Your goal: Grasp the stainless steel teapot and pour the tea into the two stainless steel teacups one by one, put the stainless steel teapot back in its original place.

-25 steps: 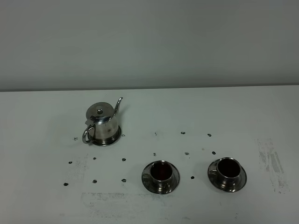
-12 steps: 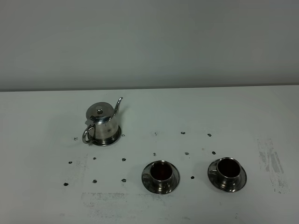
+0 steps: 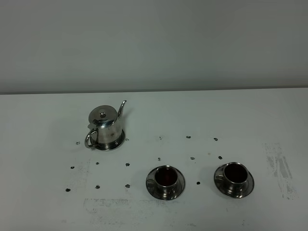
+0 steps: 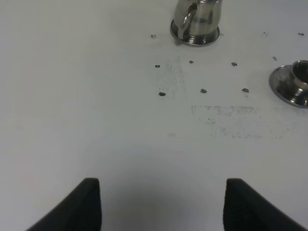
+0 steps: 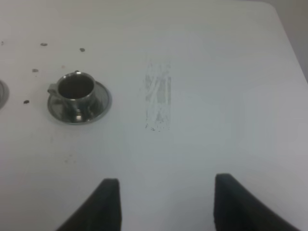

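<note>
**Stainless steel teapot stands upright, both tools wide apart and empty**

The stainless steel teapot [image 3: 105, 126] sits upright on the white surface [image 3: 43, 202], lid on, its spout pointing away from the loop handle [image 3: 90, 138]. From the left tool [image 4: 162, 204] it lies well ahead and slightly toward that tool's right prong; the handle faces the tool. The left tool's prongs stand wide apart with nothing between them, hovering over bare surface. The right tool [image 5: 166, 204] is likewise spread and empty, and the nearer of the two stainless steel teacups [image 5: 77, 91] stands ahead of it, off to its left prong's side, on a saucer. The other cup [image 3: 165, 179] sits between pot and that cup. Both cups show dark liquid inside, likely the tea.

The pot looks rigid and polished, so probably slick under the prongs; with liquid inside it may be heavy and prone to swing. The loop handle looks like the safest place to clamp.
</note>
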Robot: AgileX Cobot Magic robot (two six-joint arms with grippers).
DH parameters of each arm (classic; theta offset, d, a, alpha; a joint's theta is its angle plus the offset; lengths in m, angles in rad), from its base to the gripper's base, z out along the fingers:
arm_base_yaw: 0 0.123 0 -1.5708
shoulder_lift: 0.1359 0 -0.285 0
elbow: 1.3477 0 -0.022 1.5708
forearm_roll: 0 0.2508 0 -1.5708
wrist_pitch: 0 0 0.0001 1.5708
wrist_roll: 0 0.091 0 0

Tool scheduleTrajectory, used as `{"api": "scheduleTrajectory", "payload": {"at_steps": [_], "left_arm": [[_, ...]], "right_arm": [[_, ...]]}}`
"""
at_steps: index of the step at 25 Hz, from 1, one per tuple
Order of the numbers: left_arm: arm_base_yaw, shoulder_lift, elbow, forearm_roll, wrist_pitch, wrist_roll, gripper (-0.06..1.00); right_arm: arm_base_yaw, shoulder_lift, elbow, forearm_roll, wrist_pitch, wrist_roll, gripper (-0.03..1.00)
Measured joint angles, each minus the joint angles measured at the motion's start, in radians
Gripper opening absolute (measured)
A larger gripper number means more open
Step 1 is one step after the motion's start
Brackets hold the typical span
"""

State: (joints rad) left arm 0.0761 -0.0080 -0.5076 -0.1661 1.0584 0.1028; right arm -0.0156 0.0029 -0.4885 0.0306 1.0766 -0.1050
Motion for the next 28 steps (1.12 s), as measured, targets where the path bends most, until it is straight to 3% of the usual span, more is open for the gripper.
{"api": "scheduleTrajectory", "payload": {"at_steps": [28], "left_arm": [[0.0, 0.003, 0.002, 0.0, 0.0, 0.0, 0.6]], "right_arm": [[0.0, 0.0, 0.0, 0.0, 0.0, 0.0, 0.45]]}}
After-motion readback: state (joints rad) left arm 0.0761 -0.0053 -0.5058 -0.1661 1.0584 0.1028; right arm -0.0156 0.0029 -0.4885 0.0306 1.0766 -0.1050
